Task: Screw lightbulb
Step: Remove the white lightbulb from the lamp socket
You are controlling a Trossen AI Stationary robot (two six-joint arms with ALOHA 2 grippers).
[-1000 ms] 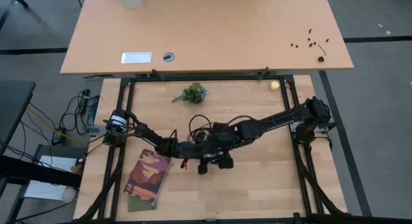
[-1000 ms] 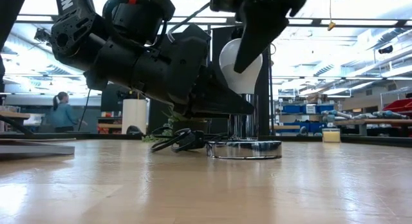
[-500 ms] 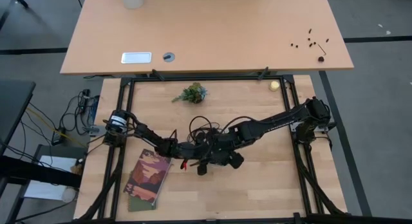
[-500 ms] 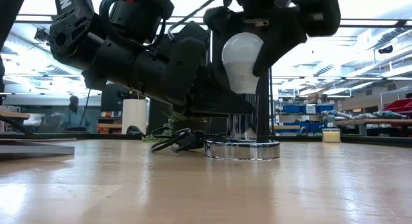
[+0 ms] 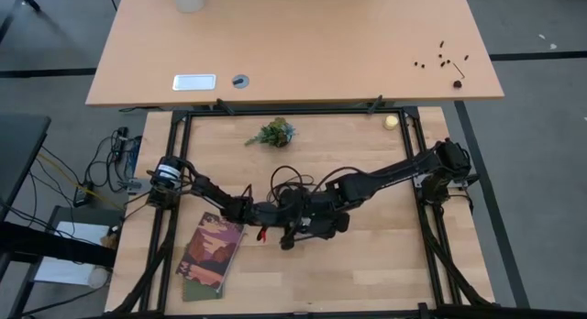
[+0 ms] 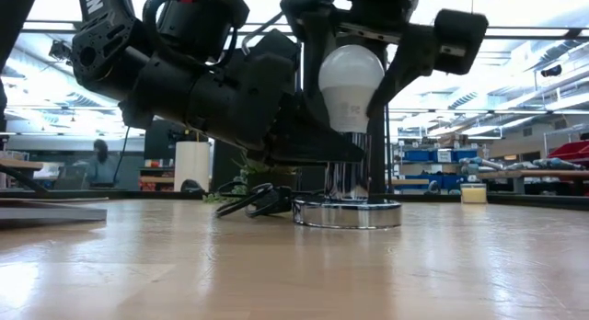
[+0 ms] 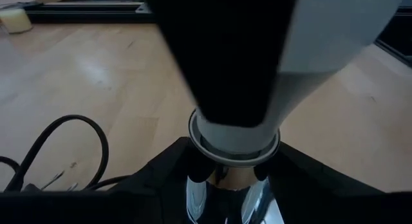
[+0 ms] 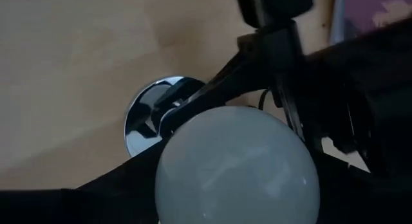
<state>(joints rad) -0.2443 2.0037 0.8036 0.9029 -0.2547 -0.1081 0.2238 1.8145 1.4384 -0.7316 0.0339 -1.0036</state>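
The white lightbulb (image 6: 350, 81) stands upright, its neck (image 7: 237, 137) set into a chrome socket stem (image 6: 348, 180). The stem rises from a round chrome disc (image 6: 348, 213) lying flat on the table. My right gripper (image 6: 350, 88) comes from above and is shut on the bulb's globe (image 8: 237, 172). My left gripper (image 7: 225, 188) reaches in level from the table's left and is shut on the socket stem. In the high view my right gripper (image 5: 310, 223) hides the bulb. My left gripper pinches the chrome socket stem (image 7: 195, 197) between its two fingers, just under the bulb's neck, coming level from the table's left. The socket stays upright on its disc. My right gripper has the bulb's globe (image 6: 333, 76) between its two fingers (image 6: 398, 67), one on each side at its widest part. The fingers slant down from above. The bulb stands upright in the socket.
A black cord (image 5: 286, 180) loops on the table behind the socket. A book (image 5: 211, 255) lies at the near left, a green sprig (image 5: 272, 133) and a small pale yellow round thing (image 5: 392, 121) near the far edge. Black frame rails (image 5: 426, 227) border the table.
My right gripper has rolled about the bulb's upright axis while staying in place above it; a finger that stood in front of the bulb now stands beside it. The socket and my left gripper have kept still.
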